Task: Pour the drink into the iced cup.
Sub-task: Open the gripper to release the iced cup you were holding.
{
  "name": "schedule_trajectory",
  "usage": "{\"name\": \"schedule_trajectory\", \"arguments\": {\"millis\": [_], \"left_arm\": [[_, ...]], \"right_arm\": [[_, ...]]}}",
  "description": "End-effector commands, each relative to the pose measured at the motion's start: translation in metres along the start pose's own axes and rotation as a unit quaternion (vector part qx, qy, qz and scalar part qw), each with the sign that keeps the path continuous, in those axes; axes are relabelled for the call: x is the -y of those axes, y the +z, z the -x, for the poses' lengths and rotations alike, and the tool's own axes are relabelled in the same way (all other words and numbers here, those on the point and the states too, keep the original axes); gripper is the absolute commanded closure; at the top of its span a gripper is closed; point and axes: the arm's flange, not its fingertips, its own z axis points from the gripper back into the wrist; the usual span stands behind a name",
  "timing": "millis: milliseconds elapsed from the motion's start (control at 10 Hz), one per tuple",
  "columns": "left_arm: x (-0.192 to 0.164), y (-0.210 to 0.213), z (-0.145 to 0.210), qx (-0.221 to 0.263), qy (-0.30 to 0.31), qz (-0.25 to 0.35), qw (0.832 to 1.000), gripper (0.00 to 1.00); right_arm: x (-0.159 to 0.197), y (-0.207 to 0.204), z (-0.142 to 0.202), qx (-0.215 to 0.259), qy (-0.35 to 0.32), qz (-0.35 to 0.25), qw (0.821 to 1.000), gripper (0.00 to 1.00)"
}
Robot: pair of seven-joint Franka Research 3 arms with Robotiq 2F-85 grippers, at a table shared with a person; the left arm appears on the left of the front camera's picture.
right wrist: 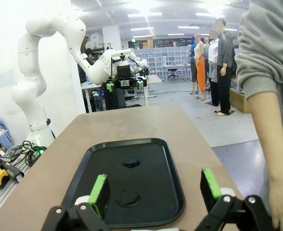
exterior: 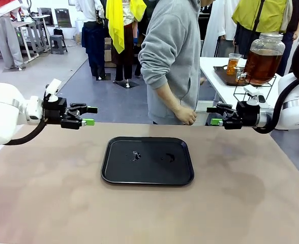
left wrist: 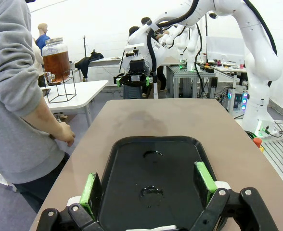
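A black tray (exterior: 147, 160) lies flat at the middle of the brown counter (exterior: 48, 203), with two small wet marks on its floor. Left claw (exterior: 91, 116) hovers above the counter's left side, level, fingers spread and holding nothing. Right claw (exterior: 213, 116) hovers above the counter's right side facing the left one, fingers likewise spread and holding nothing. Both are well apart from the tray. The drink (exterior: 262, 65), an amber liquid, fills a glass jar (exterior: 265, 43) on a wire stand (exterior: 251, 89), set on a separate white table (exterior: 218, 68) at far right, behind the right arm. A person in a grey sweatshirt (exterior: 172, 56) stands at the counter's far edge, one hand (exterior: 186, 116) at that edge.
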Motion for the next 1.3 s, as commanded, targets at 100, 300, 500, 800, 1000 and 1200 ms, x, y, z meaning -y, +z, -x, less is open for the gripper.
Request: {"name": "schedule_trajectory", "arguments": {"millis": [100, 300, 500, 800, 1000, 1200], "left_arm": [[0.0010, -0.0012, -0.0029, -0.004, 0.005, -0.001, 1.000, 0.00], [0.0010, -0.0012, -0.0029, -0.004, 0.005, -0.001, 1.000, 0.00], [0.0010, -0.0012, -0.0029, -0.004, 0.005, -0.001, 1.000, 0.00], [0.0010, -0.0012, -0.0029, -0.004, 0.005, -0.001, 1.000, 0.00], [0.0010, -0.0012, -0.0029, -0.004, 0.005, -0.001, 1.000, 0.00], [0.0010, -0.0012, -0.0029, -0.004, 0.005, -0.001, 1.000, 0.00]], "right_arm": [[0.0014, -0.0021, -0.0035, -0.003, 0.002, 0.001, 1.000, 0.00], [0.0014, -0.0021, -0.0035, -0.003, 0.002, 0.001, 1.000, 0.00], [0.0014, -0.0021, -0.0035, -0.003, 0.002, 0.001, 1.000, 0.00], [0.0014, -0.0021, -0.0035, -0.003, 0.002, 0.001, 1.000, 0.00], [0.0014, -0.0021, -0.0035, -0.003, 0.002, 0.001, 1.000, 0.00], [0.0014, -0.0021, -0.0035, -0.003, 0.002, 0.001, 1.000, 0.00]]}}
